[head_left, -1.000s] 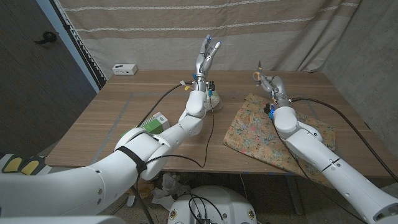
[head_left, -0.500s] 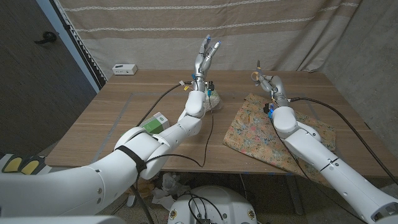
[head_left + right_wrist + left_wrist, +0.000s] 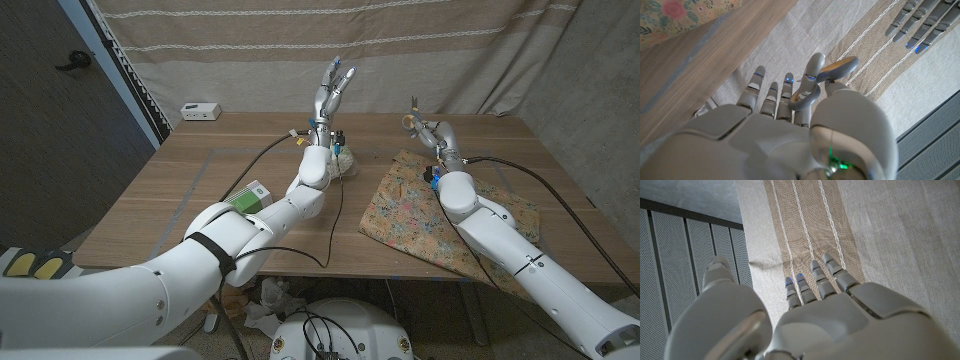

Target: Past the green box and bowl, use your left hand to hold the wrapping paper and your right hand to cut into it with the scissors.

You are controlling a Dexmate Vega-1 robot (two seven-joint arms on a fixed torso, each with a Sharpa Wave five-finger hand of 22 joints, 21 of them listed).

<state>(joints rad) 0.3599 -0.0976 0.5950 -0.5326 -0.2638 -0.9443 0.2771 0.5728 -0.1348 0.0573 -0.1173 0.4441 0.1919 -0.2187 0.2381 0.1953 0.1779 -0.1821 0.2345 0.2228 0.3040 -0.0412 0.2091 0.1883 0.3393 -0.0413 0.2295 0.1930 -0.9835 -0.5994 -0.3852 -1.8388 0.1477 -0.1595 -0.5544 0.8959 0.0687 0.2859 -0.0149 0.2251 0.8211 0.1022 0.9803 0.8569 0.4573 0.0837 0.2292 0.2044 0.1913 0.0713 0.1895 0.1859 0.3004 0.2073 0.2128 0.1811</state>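
Note:
The floral wrapping paper (image 3: 440,215) lies on the table's right half, and its edge (image 3: 670,15) also shows in the right wrist view. My right hand (image 3: 430,132) hovers over the paper's far corner and grips the scissors (image 3: 411,118). Their grey and orange handle loops (image 3: 812,87) sit around its fingers. My left hand (image 3: 333,88) is raised above the table's far middle, holding nothing, with its fingers (image 3: 815,277) straight and pointing at the curtain. The green box (image 3: 250,196) sits by my left forearm. The bowl (image 3: 346,162) is partly hidden behind my left wrist.
A small white device (image 3: 200,111) sits at the table's far left corner. A striped curtain (image 3: 450,50) hangs behind the table (image 3: 180,200). Black cables run along both arms. My left hand's fingertips (image 3: 920,25) show in the right wrist view.
My right hand with the scissors has edged slightly to the left. The left hand stays raised in the same place.

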